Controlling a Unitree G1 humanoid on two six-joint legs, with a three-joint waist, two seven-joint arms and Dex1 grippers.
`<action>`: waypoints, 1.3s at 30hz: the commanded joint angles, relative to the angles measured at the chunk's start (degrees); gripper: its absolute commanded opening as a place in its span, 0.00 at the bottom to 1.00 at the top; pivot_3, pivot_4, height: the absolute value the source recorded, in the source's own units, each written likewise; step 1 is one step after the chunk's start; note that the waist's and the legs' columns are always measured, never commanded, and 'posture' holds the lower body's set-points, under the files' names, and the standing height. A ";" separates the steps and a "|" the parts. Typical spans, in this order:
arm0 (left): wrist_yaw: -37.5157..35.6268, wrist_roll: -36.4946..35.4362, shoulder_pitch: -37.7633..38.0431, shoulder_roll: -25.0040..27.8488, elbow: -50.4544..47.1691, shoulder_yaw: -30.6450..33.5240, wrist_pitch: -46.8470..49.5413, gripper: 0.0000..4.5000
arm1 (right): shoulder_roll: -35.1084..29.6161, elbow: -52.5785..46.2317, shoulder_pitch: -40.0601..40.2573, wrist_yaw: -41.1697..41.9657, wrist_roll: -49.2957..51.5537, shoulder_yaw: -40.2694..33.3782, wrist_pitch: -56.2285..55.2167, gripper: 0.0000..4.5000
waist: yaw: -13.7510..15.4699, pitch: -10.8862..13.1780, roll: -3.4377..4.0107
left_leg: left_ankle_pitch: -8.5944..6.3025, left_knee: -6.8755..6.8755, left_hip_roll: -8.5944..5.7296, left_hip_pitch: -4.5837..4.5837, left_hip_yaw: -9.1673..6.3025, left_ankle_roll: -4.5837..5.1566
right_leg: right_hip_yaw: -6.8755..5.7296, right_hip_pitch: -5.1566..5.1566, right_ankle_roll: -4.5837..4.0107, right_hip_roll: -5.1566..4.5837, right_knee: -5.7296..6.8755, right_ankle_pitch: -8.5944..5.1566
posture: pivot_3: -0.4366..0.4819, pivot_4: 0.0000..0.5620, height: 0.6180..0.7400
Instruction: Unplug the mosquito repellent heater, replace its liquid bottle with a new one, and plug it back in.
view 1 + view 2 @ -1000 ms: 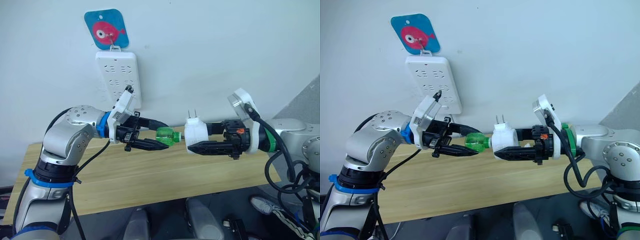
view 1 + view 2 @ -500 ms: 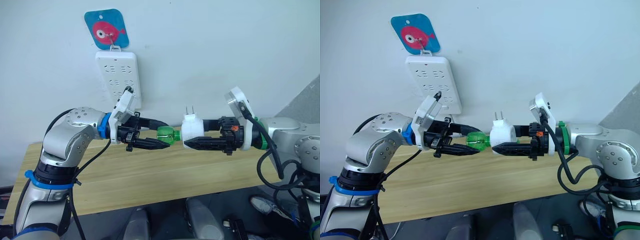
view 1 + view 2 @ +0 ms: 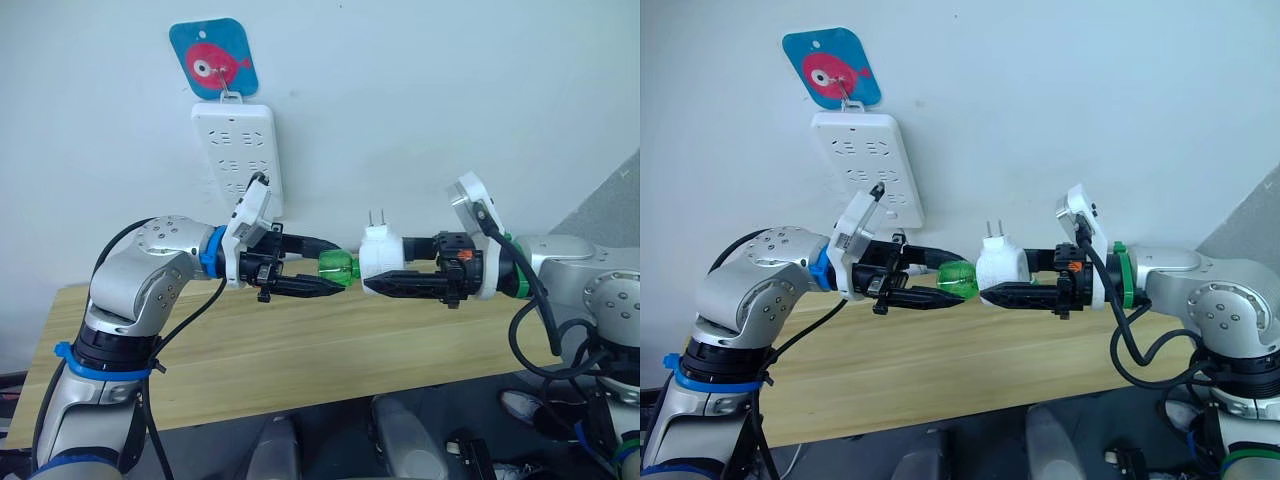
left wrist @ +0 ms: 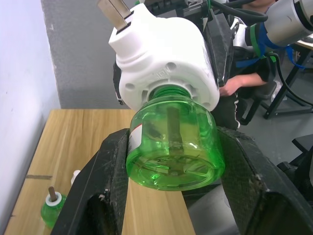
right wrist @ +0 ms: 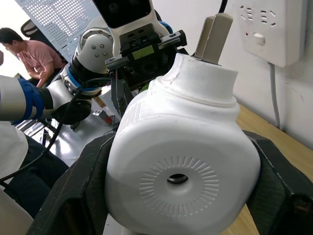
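A white wall backs a pale wooden table (image 3: 300, 350), and on the wall at about 11 o'clock from the two grippers hangs the white power strip (image 3: 237, 155) under a blue fish tag (image 3: 213, 57); in front of it, held in the air above the table, the mosquito repellent heater (image 3: 381, 264) sits clamped across its rounded body in the right gripper (image 3: 385, 279), its plug prongs (image 3: 377, 218) standing toward 12 o'clock; the green bottle (image 3: 337, 271) lies directly at 9 o'clock from the heater, its neck entered in the heater's socket, as the left wrist view shows, and its body pinched between the two fingers (image 4: 110, 171) of the left gripper (image 3: 325, 270); bottle and heater thus share one level axis running 9 to 3 o'clock, each arm reaching in along it from its own side; I judge the coming move to be a twist about that axis, so any sag of either wrist would bind the threads; a second small green bottle (image 4: 53, 207) stands on the table near the wall; a seated person (image 5: 35, 49) shows behind in the right wrist view
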 commanded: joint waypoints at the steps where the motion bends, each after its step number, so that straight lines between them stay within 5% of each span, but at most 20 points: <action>1: -1.44 -0.55 -0.33 -0.69 -2.15 -1.41 -1.39 0.50 | 0.53 -1.52 -1.68 -0.19 0.37 0.21 -0.75 0.70 | -0.01 -0.01 0.00 | 0.00 0.00 0.00 0.00 0.00 0.00 | 0.00 0.00 0.00 0.00 0.01 0.00 | 0.26 0.26 0.83; 14: -0.62 1.17 -1.91 -4.62 -1.41 -3.26 -2.77 0.50 | 1.71 -0.16 -3.68 -3.94 1.91 0.83 4.31 0.70 | -0.18 -0.05 0.00 | 0.00 0.01 -0.01 0.00 0.00 0.00 | 0.00 0.00 0.00 0.00 0.03 0.00 | 0.26 0.26 0.83; 15: -0.66 1.38 -1.75 -4.80 -1.46 -3.33 -2.91 0.50 | 1.55 0.16 -3.73 -4.45 1.97 0.50 4.79 0.86 | -0.18 -0.11 0.00 | 0.00 0.02 -0.01 0.00 0.00 0.00 | 0.00 0.00 0.00 0.00 0.03 0.00 | 0.25 0.26 0.83; 17: -0.71 1.61 -1.61 -4.95 -1.43 -3.40 -3.10 0.50 | 1.25 0.46 -3.93 -4.89 2.27 0.12 5.40 1.00 | -0.15 -0.17 0.01 | 0.00 0.01 -0.02 -0.01 0.00 0.00 | 0.01 0.01 0.00 -0.01 0.02 0.00 | 0.25 0.26 0.83; 39: 2.34 1.56 1.18 -7.25 0.74 -2.49 -4.66 0.50 | -5.13 9.29 -6.47 -17.56 19.04 -7.49 8.70 1.00 | -1.07 -0.61 0.02 | 0.00 0.03 -0.03 0.01 0.02 0.01 | 0.03 -0.01 0.00 -0.01 0.13 0.00 | 0.24 0.23 0.83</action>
